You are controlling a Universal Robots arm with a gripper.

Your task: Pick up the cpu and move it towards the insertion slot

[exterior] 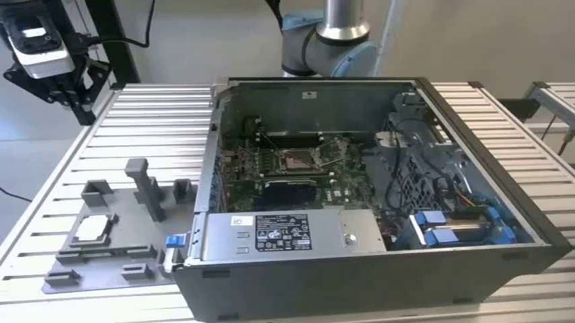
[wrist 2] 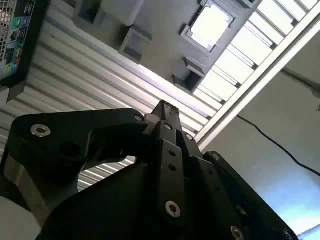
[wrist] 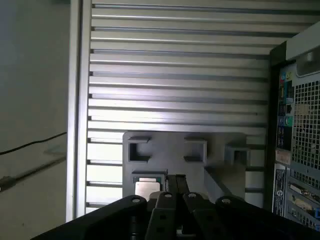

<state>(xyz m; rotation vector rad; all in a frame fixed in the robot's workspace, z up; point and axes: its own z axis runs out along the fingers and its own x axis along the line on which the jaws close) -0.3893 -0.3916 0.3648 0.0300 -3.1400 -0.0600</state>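
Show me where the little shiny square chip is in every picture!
Exterior view: the cpu sits in the grey fixture plate, on the exterior view's left of the computer case.
Second wrist view: the cpu lies in that plate, beyond the pincer.
First wrist view: the cpu sits in the plate, partly hidden behind the pincer.
Shared landmark: the grey fixture plate.

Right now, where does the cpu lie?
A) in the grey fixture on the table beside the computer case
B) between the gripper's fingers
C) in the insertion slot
A: the cpu lies in the grey fixture at the exterior view's left, outside the computer case that holds the insertion slot.
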